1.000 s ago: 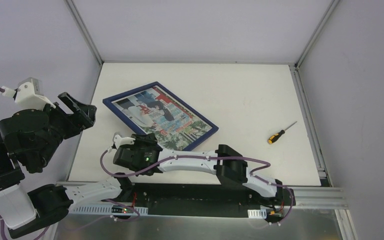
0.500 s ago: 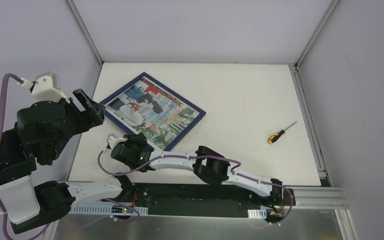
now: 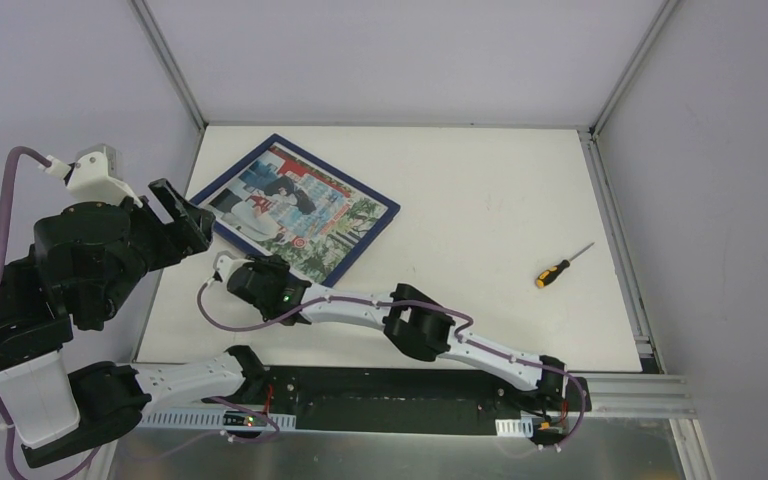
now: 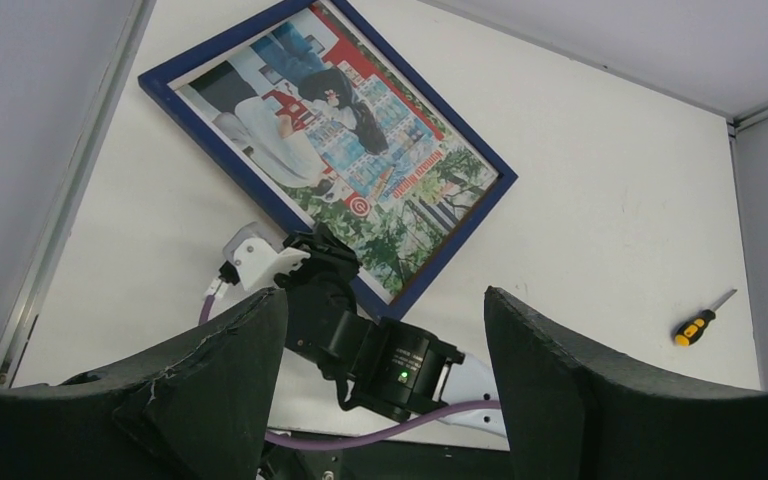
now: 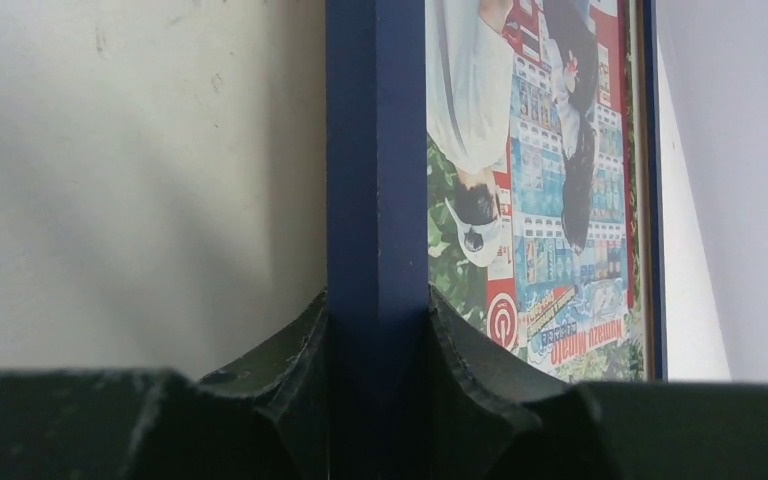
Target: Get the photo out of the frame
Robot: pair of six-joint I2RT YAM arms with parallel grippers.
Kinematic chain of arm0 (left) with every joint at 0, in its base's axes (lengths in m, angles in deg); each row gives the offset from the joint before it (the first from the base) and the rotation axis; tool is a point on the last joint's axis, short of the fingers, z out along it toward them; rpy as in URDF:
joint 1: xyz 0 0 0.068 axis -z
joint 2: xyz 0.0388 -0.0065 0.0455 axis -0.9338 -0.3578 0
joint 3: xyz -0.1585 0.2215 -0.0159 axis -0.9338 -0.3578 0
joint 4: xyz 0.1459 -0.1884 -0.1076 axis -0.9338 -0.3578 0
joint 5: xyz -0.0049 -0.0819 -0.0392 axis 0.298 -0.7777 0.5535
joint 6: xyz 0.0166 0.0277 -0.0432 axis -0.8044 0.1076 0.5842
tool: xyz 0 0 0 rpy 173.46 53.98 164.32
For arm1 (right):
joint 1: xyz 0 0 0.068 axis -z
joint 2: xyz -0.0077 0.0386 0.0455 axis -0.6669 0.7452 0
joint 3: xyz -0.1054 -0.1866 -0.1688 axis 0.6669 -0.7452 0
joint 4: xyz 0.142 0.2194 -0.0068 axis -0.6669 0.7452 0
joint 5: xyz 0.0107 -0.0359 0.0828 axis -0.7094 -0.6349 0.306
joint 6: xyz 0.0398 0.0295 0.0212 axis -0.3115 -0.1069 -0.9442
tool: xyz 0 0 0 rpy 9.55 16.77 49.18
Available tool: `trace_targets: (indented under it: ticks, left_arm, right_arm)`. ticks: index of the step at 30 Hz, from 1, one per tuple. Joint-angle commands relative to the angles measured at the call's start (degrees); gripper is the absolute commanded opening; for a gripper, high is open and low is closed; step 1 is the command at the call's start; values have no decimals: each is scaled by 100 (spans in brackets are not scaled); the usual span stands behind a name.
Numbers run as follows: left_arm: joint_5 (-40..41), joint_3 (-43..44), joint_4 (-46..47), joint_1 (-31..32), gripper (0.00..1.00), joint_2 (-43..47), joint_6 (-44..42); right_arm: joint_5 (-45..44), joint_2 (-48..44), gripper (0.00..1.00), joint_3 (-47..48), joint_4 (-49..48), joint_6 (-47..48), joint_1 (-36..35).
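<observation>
The table (image 3: 480, 180) bears the frame (image 5: 375, 150), lying face up with the photo (image 4: 330, 140) inside its blue border. The right gripper (image 5: 377, 315) is clamped on the frame's near edge. The left gripper (image 4: 380, 305) hangs raised at the frame's left, jaws wide apart, holding nothing. A screwdriver (image 3: 557, 268) lies well right of the frame.

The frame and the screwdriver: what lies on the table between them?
Nothing: the top view shows only bare table between the frame and the screwdriver.

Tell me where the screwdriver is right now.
In the top view, the screwdriver lies alone on the right side of the table, near its right edge and far to the right of the frame.
</observation>
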Motion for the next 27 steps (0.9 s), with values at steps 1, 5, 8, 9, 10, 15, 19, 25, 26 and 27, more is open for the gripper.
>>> trace_targets:
  ticks: [1, 5, 8, 9, 10, 15, 19, 25, 26, 27]
  left_arm:
    - [-59, -25, -171, -31, 73, -82, 114]
    - [-100, 14, -169, -31, 74, -126, 133]
    - [-126, 66, -175, -32, 74, -152, 140]
    - [-121, 62, -173, -28, 74, -150, 149]
    - [-118, 58, -165, -30, 74, -151, 151]
    - [-90, -9, -136, -29, 76, -142, 131]
    - [-247, -611, 145, -31, 77, 42, 58]
    - [-647, -1996, 806, -26, 80, 87, 400]
    - [-742, -2381, 1001, -27, 80, 81, 523]
    - [-834, -2652, 1235, -29, 81, 80, 632]
  right_arm:
    - [634, 29, 0, 590, -653, -614, -90]
    - [847, 37, 71, 895, -285, -898, -87]
    - [979, -309, 99, 879, 245, -1543, -82]
    - [1100, -644, 99, 610, 315, -1783, -71]
    - [1231, -933, 99, 316, 385, -2050, -67]
    - [1403, -2142, 99, -916, 1260, -3099, -66]
    - [1420, -3594, 99, -2981, 1413, -3921, -67]
    - [1616, -5787, 99, -5664, 2207, -5650, 174]
    - [1763, -6116, 99, -6096, 2344, -5973, 302]
    - [1917, -6538, 99, -6499, 2444, -6245, 394]
